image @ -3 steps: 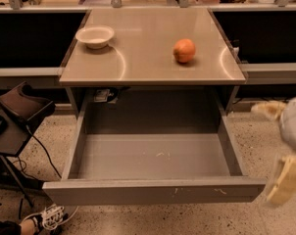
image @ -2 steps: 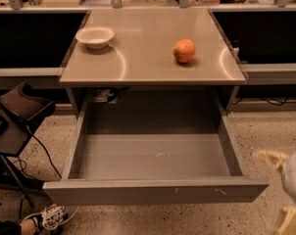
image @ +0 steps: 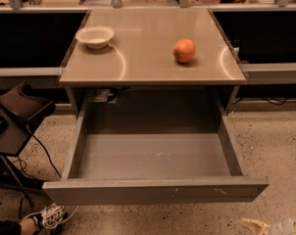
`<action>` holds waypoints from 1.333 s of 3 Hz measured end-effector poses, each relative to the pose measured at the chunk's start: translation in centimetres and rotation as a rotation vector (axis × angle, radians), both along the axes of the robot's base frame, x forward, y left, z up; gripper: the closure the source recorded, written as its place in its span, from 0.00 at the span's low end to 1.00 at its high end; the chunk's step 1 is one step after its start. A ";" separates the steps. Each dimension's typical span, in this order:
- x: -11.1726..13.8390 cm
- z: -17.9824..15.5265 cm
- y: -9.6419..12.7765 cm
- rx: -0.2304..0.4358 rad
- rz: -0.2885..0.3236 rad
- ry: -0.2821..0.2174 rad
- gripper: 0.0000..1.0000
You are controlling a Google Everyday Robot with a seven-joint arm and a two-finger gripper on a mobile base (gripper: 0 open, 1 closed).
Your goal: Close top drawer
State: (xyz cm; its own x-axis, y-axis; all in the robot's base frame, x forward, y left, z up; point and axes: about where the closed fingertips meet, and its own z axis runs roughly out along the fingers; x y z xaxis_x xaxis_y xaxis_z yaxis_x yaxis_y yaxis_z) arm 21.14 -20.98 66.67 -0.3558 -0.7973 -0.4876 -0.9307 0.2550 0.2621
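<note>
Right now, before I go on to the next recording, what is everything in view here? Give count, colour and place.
table: one, grey-beige top, centre of the view
bowl: one, white, back left of the tabletop
orange: one, orange, right side of the tabletop
drawer: one, grey, pulled out below the tabletop, pale scratches on its front
stand: one, black, on the floor left of the drawer; cannot tell what it is
cable: one, black, hanging beside the stand
shoe: one, white, bottom left on the floor
gripper: one, pale, at the bottom right edge, below the drawer's front right corner and apart from it
</note>
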 end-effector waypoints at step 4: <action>4.3 -3.2 12.6 0.137 0.295 -0.034 0.00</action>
State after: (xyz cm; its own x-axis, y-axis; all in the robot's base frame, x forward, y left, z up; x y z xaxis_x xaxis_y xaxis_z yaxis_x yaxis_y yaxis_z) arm 25.48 -8.41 63.49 -0.1004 -0.7895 -0.6055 -0.9681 -0.0629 0.2424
